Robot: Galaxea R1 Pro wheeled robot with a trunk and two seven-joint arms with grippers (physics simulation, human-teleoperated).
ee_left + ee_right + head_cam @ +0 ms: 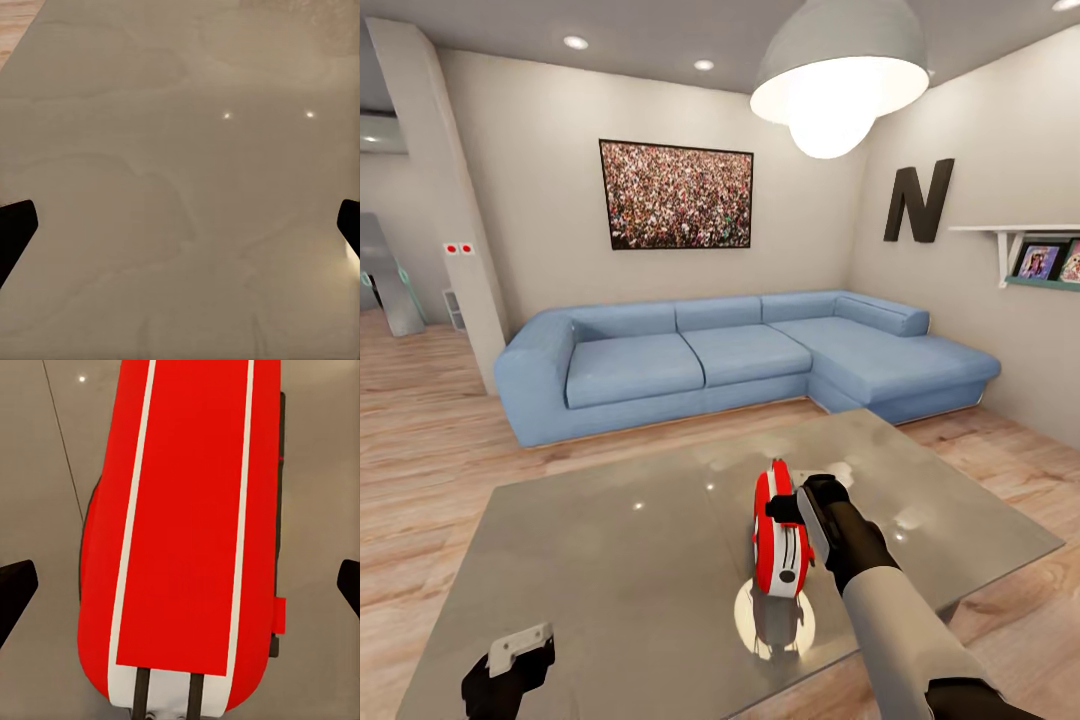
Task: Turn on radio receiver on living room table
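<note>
One thin red-and-white rounded radio receiver (778,535) stands on edge near the front of the one glossy grey worktop (610,560). The right hand (808,508) hovers released, fingers spread either side of it. A sideways nudge could topple it. The left hand (510,665) idles, also released.

Glossy grey table (610,560); red-white radio (775,540) upright on it.

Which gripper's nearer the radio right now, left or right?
Right. The right gripper is right at the radio receiver, fingers spread wide on either side of it. The left gripper hangs open over the table near its front corner, well away.
</note>
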